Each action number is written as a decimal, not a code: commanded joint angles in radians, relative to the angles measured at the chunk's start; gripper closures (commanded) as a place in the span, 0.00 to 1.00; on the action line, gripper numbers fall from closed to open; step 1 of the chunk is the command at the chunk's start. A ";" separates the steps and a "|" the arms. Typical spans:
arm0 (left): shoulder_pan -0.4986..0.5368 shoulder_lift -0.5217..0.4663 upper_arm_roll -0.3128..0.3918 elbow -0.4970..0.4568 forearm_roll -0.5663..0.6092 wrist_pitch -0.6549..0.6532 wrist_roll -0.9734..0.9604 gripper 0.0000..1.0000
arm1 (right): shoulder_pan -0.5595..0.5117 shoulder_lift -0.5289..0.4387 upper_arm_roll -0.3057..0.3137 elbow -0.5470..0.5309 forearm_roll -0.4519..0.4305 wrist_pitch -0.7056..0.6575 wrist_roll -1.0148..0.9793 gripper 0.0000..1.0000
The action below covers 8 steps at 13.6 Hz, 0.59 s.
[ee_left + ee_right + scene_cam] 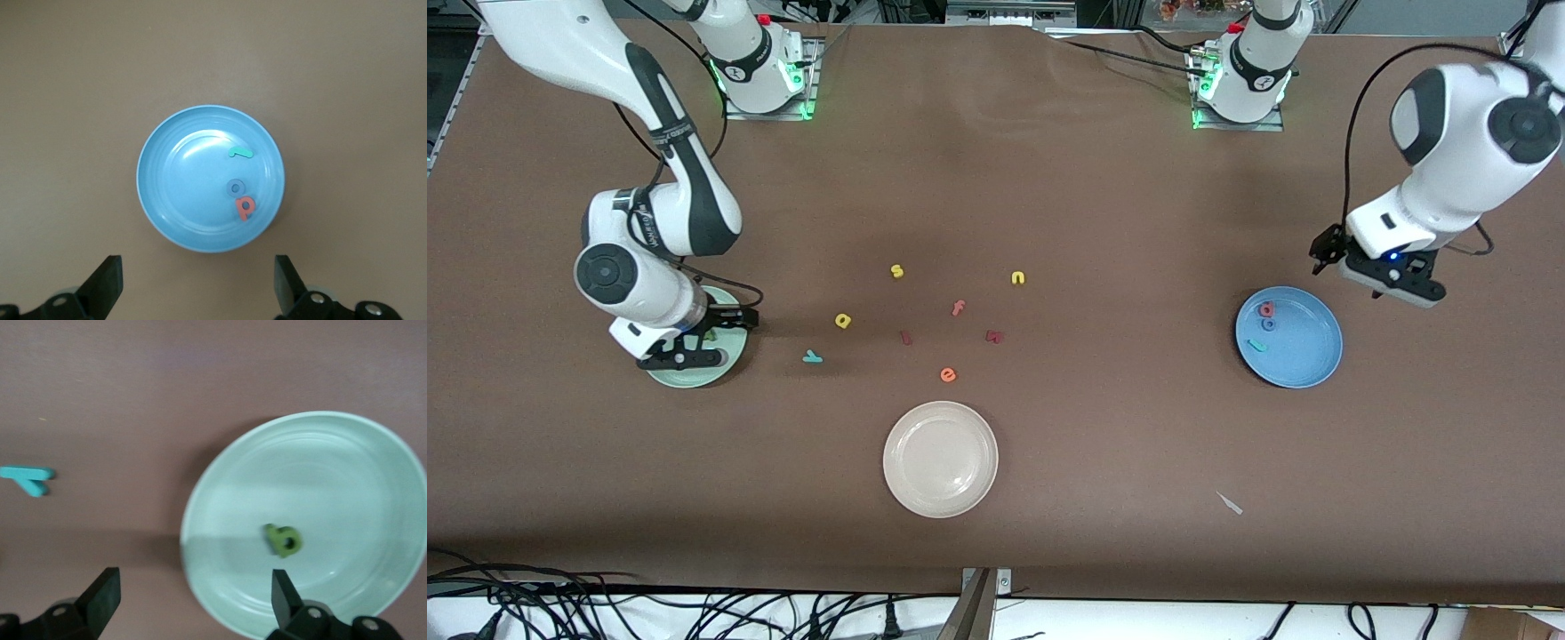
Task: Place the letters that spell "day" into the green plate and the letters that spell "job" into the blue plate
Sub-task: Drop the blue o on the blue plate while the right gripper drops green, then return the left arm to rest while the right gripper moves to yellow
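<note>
We see the right gripper above the green plate, its fingers spread apart and empty, with the olive-green d lying in the plate just below them. The teal y and yellow a lie on the table near this gripper, toward the middle. The left gripper hangs beside the blue plate, fingers likewise apart and empty; under it the plate holds the teal j, blue o and red-orange b. Between the two grippers we note the yellow s, yellow n, orange f, orange e, two dark red letters and the cream-white plate.
</note>
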 commanded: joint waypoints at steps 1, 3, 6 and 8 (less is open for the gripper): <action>-0.002 -0.116 -0.005 0.066 -0.031 -0.177 -0.007 0.00 | 0.000 -0.013 0.065 0.006 0.019 -0.028 0.174 0.00; -0.005 -0.113 -0.005 0.230 -0.032 -0.393 -0.013 0.00 | 0.000 -0.006 0.114 0.006 0.020 -0.019 0.298 0.00; -0.013 -0.107 -0.005 0.380 -0.032 -0.528 -0.079 0.00 | 0.006 0.008 0.169 0.008 0.019 0.014 0.435 0.00; -0.016 -0.052 -0.019 0.456 -0.032 -0.534 -0.122 0.00 | 0.010 0.019 0.179 0.015 0.022 0.027 0.474 0.00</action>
